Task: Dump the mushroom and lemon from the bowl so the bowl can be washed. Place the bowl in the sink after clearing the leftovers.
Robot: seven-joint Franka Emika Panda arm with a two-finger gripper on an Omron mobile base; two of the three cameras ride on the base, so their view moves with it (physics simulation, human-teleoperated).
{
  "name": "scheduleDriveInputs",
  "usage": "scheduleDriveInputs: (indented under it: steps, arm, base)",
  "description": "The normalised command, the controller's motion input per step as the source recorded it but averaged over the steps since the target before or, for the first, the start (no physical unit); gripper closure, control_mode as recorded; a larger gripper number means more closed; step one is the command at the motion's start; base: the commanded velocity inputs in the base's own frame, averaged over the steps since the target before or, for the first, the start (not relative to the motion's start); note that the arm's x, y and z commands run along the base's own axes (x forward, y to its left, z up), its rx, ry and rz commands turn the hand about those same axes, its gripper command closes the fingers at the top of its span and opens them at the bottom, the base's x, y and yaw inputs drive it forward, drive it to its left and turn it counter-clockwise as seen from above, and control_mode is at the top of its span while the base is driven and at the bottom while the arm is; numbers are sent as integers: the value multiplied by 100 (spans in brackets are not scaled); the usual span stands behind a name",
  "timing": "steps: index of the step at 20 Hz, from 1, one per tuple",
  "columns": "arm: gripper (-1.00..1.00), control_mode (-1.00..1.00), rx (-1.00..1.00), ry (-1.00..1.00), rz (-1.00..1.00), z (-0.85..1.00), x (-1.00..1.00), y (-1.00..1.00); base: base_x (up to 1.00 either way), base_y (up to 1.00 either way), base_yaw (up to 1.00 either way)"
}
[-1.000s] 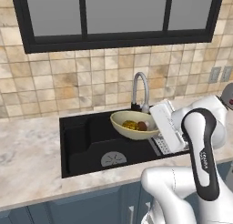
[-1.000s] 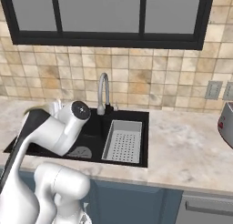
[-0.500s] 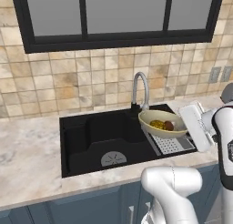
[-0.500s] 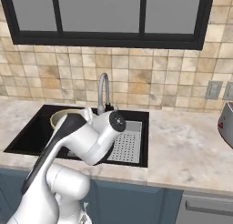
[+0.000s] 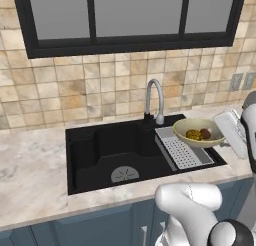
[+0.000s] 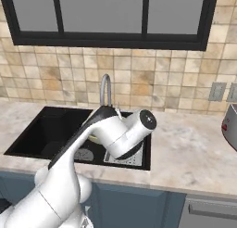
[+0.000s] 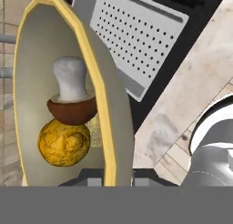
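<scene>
1. No text, label, brand, number or sign can be read anywhere in these pictures.

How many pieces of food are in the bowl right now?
2: the mushroom and the lemon just beneath it in the hand view, touching, both inside the bowl. Nothing else shows.

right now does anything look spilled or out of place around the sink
Nothing has spilled. The bowl is held in the air over the grey drainboard insert at the right end of the sink, roughly level, with the mushroom and lemon inside it, touching each other. The counter shows no dropped food.
</scene>
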Motion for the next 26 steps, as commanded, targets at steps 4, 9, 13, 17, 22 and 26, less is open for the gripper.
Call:
scheduleDriveInputs:
  steps: [4,9,13,17,22,26]
  arm:
    - [100,-100,-17,0,8,-26,62,-94]
    - [100,-100,-22,0,11,-65,95,-70]
    - [100,-100,-18,-3,13,-63,96,-55]
    - [100,-100,-14,-6,19,-59,41,-11]
    - [100,-100,-10,-1,8,-3,0,18]
    - [100,-100,-24,0,1,-11,10,27]
  base:
    - [0,0,0]
    - [0,0,0]
    - [0,0,0]
    - [0,0,0]
    - [0,0,0]
    - [0,0,0]
